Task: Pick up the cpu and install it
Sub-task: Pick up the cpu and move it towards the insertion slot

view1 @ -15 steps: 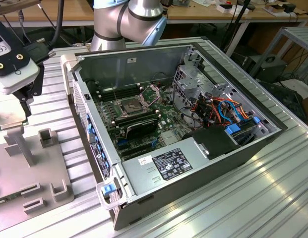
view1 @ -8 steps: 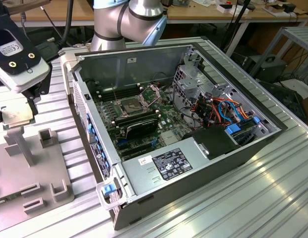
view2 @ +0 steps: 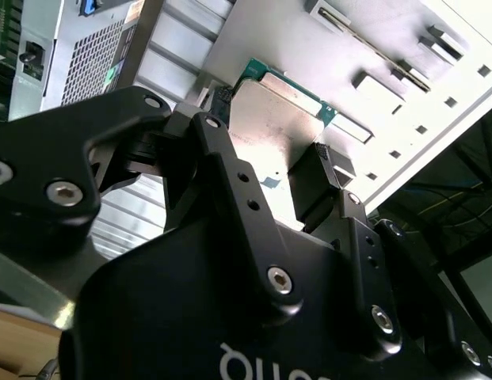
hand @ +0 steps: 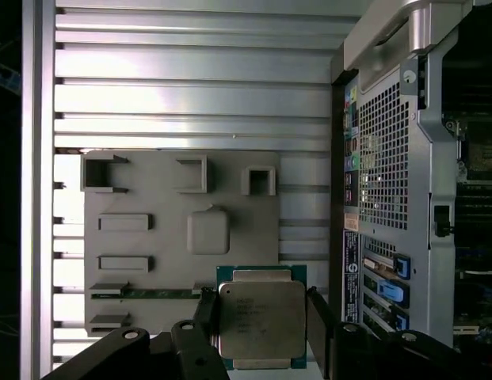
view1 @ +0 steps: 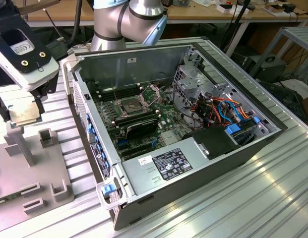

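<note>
Two black fingers [hand: 204, 310] of the gripper [hand: 261, 321] press against opposite edges of the cpu [hand: 260, 313], so the gripper is clamped on the chip. In both wrist views the cpu sits level between them, its dull silver top facing the cameras and a thin green rim showing around it.

In the exterior view the gripper hangs at the exterior view's left, holding the cpu above the far end of a grey plate [view1: 15, 163] with small blocks and slots. A raised square pad [hand: 207, 232] on that plate lies bare, near the chip but apart from it.

To the exterior view's right of the plate, an open computer case [view1: 139, 62] lies on the ribbed metal table [view1: 253, 198]. The dark square socket [view1: 131, 105] on the board inside is well apart from the cpu.
</note>
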`<state>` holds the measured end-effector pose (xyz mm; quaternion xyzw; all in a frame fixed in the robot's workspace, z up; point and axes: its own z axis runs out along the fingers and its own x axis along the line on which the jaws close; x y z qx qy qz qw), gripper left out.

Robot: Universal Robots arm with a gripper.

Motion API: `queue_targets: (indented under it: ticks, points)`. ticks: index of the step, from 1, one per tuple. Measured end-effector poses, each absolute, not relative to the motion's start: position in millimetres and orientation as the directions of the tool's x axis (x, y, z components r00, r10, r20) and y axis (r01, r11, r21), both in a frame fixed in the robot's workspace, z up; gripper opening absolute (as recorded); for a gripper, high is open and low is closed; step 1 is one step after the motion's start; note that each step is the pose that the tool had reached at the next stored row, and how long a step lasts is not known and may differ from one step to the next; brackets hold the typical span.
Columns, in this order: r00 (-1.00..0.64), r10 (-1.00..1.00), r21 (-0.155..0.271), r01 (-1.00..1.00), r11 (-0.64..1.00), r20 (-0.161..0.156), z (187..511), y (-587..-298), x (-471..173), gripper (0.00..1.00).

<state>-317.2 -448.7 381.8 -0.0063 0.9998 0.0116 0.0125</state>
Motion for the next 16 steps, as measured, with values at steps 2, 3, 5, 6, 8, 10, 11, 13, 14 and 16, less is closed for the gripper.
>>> queue_targets:
  ticks: [2, 3, 5, 6, 8, 10, 11, 13, 14, 16]
  points:
    - [-1.000, -0.012, 0.023, -0.013, 1.000, -0.025, 381.8, -448.7, -315.0, 0.55]
    - [-1.000, -0.012, 0.023, -0.013, 1.000, -0.025, 381.8, -448.7, -314.0, 0.55]
    - [-1.000, -0.012, 0.023, -0.013, 1.000, -0.025, 381.8, -448.7, -311.8, 0.55]
    - [-1.000, -0.012, 0.023, -0.013, 1.000, -0.025, 381.8, -448.7, -311.0, 0.55]
    - [-1.000, -0.012, 0.023, -0.013, 1.000, -0.025, 381.8, -448.7, -308.1, 0.55]
    - [-1.000, -0.012, 0.023, -0.013, 1.000, -0.025, 381.8, -448.7, -306.2, 0.55]
    - [-1.000, -0.012, 0.023, -0.013, 1.000, -0.025, 381.8, -448.7, -305.2, 0.55]
    - [-1.000, -0.012, 0.023, -0.013, 1.000, -0.025, 381.8, -448.7, -302.7, 0.55]
    - [-1.000, -0.012, 0.023, -0.013, 1.000, -0.025, 381.8, -448.7, -301.1, 0.55]
    - [-1.000, -0.012, 0.023, -0.013, 1.000, -0.025, 381.8, -448.7, -297.2, 0.55]
